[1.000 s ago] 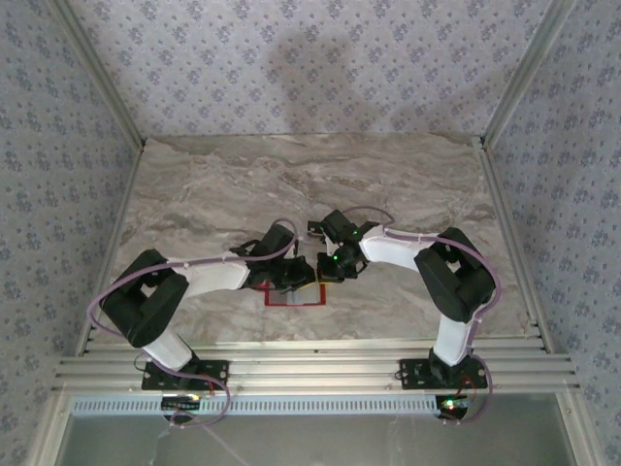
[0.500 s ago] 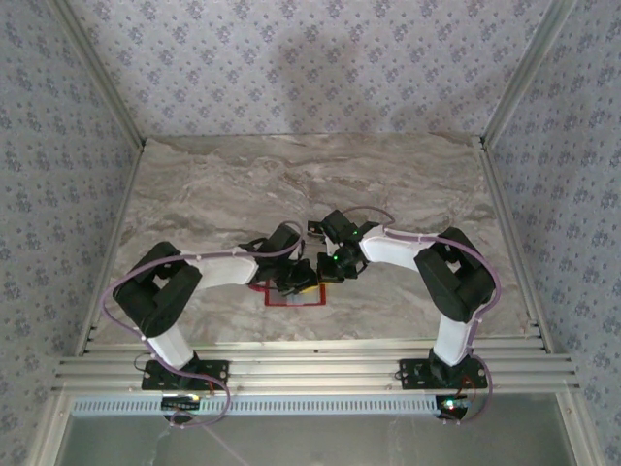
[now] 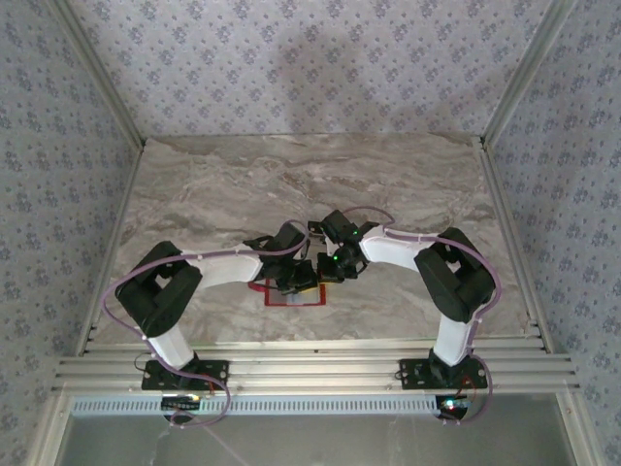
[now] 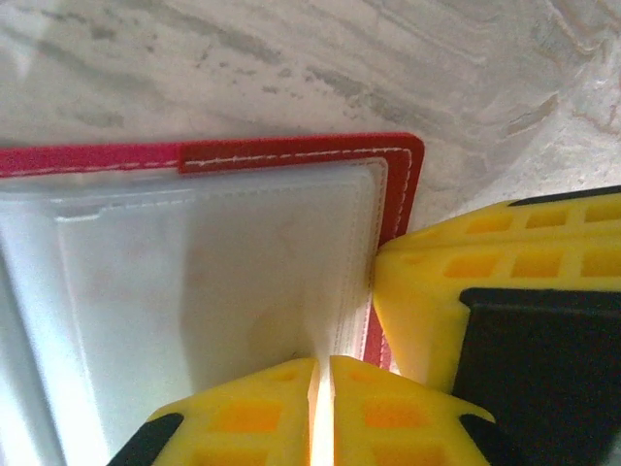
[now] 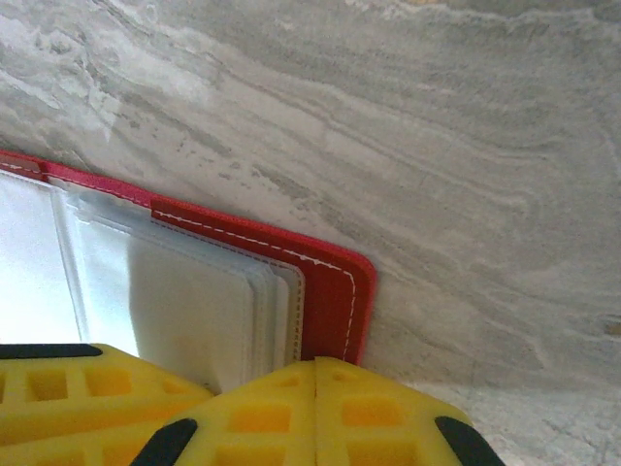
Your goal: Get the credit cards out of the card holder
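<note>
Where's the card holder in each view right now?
Top external: card holder just below center.
Left wrist: card holder left and center, red edge on top.
Right wrist: card holder lower left, red corner mid-frame.
Shared landmark: marble table beyond the red edge.

Left pincer, right pincer on card holder
</note>
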Controlling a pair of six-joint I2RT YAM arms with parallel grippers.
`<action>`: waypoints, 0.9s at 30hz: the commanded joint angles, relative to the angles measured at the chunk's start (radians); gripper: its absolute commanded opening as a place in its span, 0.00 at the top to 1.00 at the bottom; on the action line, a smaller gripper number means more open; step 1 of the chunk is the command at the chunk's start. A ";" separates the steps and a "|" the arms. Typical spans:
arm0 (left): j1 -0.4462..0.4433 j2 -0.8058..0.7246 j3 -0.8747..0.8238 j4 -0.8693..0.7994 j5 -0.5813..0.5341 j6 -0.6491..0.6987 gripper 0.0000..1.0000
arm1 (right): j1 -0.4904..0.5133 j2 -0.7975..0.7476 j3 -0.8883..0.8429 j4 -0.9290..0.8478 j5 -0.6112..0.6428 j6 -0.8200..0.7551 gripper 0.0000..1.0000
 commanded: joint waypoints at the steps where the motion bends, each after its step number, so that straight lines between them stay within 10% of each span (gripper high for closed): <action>1: -0.008 -0.017 0.012 -0.142 -0.066 0.048 0.86 | 0.011 0.013 -0.016 -0.015 0.010 0.004 0.93; 27: -0.020 -0.076 0.128 -0.435 -0.313 0.225 0.65 | 0.014 0.009 -0.008 -0.036 0.013 -0.010 0.93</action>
